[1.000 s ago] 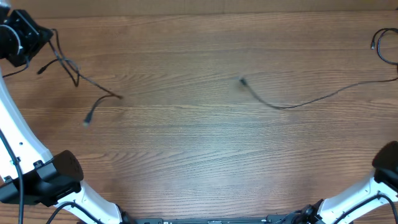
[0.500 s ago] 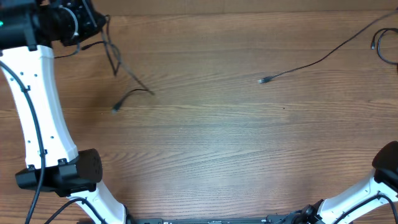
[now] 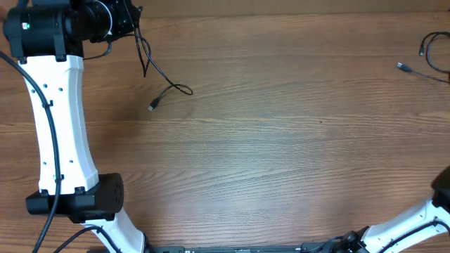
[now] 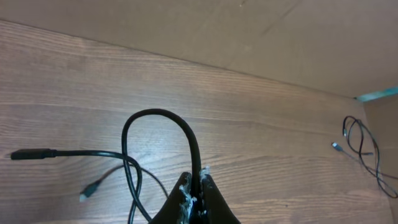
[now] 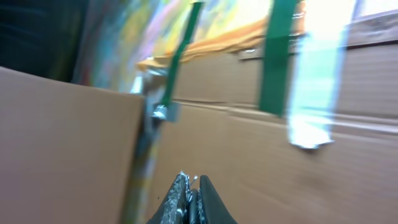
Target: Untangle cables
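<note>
Left wrist: left claw point(image 4: 194, 182) clamped on cable point(image 4: 155, 112) loop; right claw point(image 5: 190, 185) closed.

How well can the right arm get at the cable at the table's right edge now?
Probably yes, but not at once. The cable lies uncovered on the table, on that arm's side; yet the right gripper is shut and faces cardboard, away from the table.
</note>
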You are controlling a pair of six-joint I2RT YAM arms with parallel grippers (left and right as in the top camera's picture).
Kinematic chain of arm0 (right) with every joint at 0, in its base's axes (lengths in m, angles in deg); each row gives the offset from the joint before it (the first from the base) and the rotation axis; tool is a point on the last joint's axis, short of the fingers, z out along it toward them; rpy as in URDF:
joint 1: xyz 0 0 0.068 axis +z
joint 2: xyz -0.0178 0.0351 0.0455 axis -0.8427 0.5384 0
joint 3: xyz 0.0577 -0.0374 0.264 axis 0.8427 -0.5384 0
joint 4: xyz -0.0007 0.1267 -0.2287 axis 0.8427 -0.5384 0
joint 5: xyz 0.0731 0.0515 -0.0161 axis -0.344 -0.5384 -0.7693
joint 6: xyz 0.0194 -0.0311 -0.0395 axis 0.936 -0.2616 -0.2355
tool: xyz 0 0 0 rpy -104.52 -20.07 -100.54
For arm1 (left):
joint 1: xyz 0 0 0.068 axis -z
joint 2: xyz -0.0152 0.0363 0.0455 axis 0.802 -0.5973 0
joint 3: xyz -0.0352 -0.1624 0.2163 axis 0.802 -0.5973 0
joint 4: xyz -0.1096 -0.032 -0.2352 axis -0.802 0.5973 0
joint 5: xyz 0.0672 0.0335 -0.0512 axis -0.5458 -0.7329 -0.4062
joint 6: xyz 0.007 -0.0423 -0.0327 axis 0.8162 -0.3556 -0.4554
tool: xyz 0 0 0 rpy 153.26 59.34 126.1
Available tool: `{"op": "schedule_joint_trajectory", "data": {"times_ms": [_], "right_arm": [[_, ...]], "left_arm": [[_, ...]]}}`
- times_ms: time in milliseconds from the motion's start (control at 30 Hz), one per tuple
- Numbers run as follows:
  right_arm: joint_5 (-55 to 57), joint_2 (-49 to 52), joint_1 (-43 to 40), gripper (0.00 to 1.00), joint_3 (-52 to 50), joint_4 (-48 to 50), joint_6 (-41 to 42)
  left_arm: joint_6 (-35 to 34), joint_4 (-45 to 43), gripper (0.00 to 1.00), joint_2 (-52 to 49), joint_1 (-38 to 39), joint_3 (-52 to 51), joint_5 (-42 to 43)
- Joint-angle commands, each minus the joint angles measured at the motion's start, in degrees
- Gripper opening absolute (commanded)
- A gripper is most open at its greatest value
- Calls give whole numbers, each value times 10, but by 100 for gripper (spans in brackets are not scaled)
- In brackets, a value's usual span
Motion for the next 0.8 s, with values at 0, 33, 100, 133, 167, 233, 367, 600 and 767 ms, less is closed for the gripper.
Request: {"op": "schedule_joint_trajectory", "data": {"times_ms": [0,33,100,133,167,233,367,600,767], "right_arm": [[-68,-28,-65,4,6,26,57],[-78,-31,-80,4,6,28,66],[-97,-36,-111,4,6,30,87],[-107,-38,-131,4,6,30,101],[-117,-38,-147,4,6,29,113],[-140,-38,-176,4,0,25,136],[-144,-38,-180,4,-52,18,145],[-144,-34,-132,4,-203,-10,137],[-144,-34,-77,4,-349,-38,103]], "left_arm": [[-8,2,4,18,11,12,-11],[-10,2,4,18,12,12,-11],[-13,2,4,18,13,12,-16],[-13,2,4,18,13,12,-21],[-13,2,4,18,13,12,-25],[-14,2,4,18,13,12,-36],[-15,1,4,18,13,12,-35],[-15,7,4,18,15,12,-35],[-14,7,5,18,15,12,-35]]}}
